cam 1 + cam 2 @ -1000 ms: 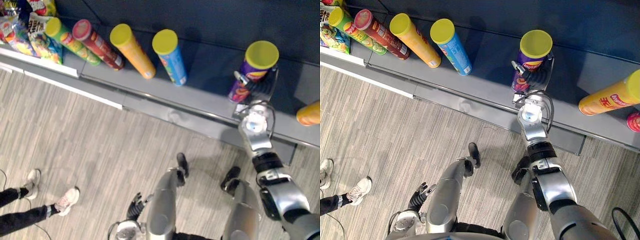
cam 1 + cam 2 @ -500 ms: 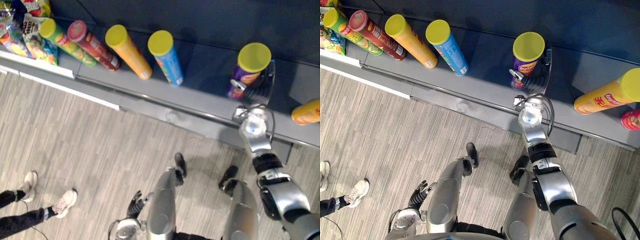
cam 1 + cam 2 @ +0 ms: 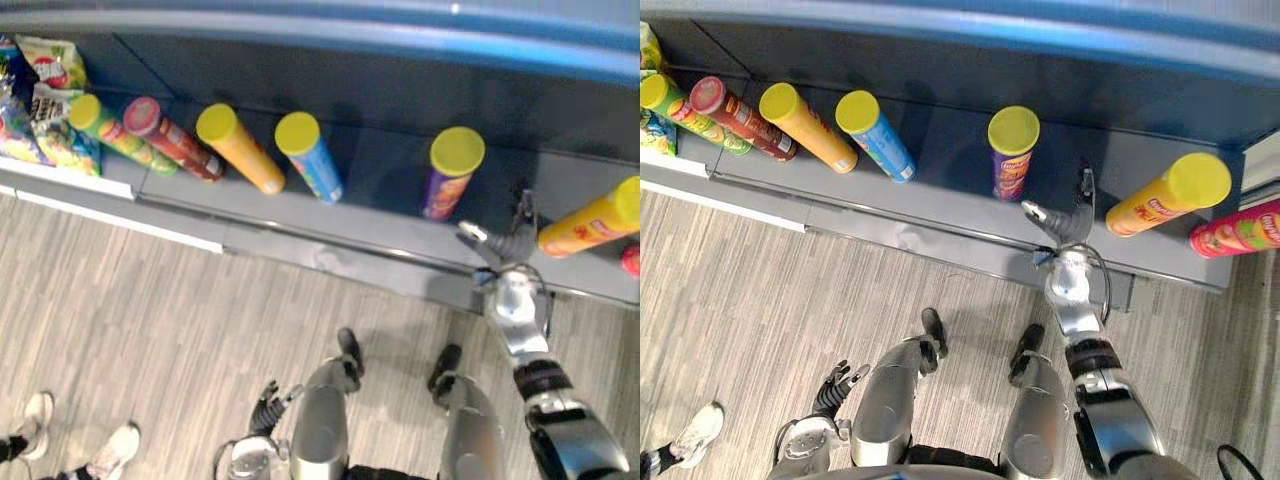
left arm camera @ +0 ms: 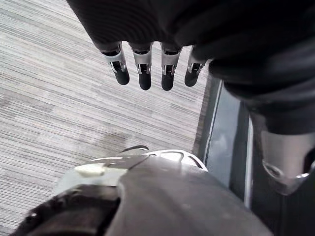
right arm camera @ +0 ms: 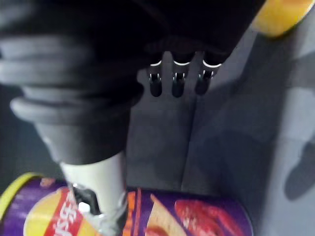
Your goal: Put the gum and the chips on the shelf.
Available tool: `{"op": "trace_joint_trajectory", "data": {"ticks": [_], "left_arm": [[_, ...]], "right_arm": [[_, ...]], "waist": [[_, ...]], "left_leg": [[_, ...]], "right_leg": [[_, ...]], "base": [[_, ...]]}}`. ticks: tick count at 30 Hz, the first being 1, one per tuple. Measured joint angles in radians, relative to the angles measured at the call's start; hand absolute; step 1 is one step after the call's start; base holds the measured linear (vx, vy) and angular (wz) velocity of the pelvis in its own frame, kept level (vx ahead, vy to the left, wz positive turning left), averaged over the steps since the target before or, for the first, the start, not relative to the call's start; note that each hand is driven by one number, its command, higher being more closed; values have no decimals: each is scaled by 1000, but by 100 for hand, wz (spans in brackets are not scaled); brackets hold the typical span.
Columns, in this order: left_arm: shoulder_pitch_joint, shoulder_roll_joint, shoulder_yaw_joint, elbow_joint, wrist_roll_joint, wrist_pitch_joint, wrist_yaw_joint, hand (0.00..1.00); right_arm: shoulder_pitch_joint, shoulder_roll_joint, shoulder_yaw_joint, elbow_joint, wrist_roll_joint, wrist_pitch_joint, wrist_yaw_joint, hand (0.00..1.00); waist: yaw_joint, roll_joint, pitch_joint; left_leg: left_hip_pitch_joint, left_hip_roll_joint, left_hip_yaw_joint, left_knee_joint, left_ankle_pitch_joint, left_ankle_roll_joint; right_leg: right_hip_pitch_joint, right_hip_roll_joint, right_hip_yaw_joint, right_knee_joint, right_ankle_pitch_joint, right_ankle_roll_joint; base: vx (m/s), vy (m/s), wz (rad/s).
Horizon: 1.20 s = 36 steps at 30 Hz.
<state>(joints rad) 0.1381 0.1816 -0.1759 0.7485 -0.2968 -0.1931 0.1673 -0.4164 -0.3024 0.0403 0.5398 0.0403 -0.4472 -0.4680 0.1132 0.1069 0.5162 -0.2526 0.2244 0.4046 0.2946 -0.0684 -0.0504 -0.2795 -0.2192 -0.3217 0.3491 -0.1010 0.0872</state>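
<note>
A purple chips can (image 3: 452, 172) with a yellow lid stands upright on the dark grey shelf (image 3: 380, 195). My right hand (image 3: 505, 242) hovers just right of it and nearer the shelf's front edge, open and apart from the can. In the right wrist view its straight fingers (image 5: 177, 81) hang over bare shelf, with the purple can (image 5: 197, 216) beside the thumb (image 5: 98, 191). My left hand (image 3: 835, 385) hangs low over the floor, its fingers (image 4: 145, 73) relaxed and empty.
Further cans stand along the shelf: green (image 3: 110, 130), red (image 3: 170, 138), orange (image 3: 240, 150) and blue (image 3: 310, 158) to the left, another orange (image 3: 590, 222) and a pink one (image 3: 1240, 228) to the right. Snack bags (image 3: 40, 100) sit far left. A person's shoes (image 3: 110, 455) are on the floor.
My right hand has let go of the purple can and drawn back to its right; the can stays upright. The camera has tilted, so the whole picture has shifted.
</note>
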Motion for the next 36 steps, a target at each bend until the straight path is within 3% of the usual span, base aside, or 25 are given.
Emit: {"op": "trace_joint_trajectory", "data": {"ticks": [4,10,12,14,21,29,36], "left_arm": [[46,14,50,16,6,11,-20,0],[81,-3,116,52,10,35,-59,0],[90,-11,134,54,13,44,-67,0],[103,-23,152,72,27,46,-67,0],[113,-35,185,130,13,52,-69,0],[124,-59,236,172,-62,73,-92,0],[115,-71,268,240,-145,71,-94,0]], "right_arm": [[196,29,-47,-66,0,-1,44,0],[422,59,-52,-152,0,2,178,0],[454,68,-53,-156,1,8,206,0],[515,97,-63,-172,10,43,242,0],[643,187,-115,-125,19,140,257,0],[673,228,-124,62,26,238,257,0],[642,239,-204,374,98,336,283,0]], "waist": [[-32,-72,-79],[-62,-112,-211],[-73,-115,-235],[-83,-116,-270],[-98,-127,-326],[-110,-130,-357],[-110,-120,-373]], "left_leg": [[56,-18,28,-67,6,-6],[177,-48,73,-174,21,-18],[204,-55,80,-204,33,-22],[247,-64,89,-255,50,-28],[343,-81,113,-358,84,-37],[387,-96,129,-395,94,-35],[416,-96,116,-397,85,-46]], "right_leg": [[51,11,9,-80,27,19],[133,13,31,-144,35,34],[148,15,33,-153,35,34],[175,20,35,-172,37,35],[221,33,47,-197,37,36],[263,32,52,-232,44,42],[314,40,42,-269,49,45]], "base": [[143,47,-12],[110,20,-14],[35,-5,-10],[20,-7,-6],[1,-5,-8],[21,12,-2],[31,-2,2]]}}
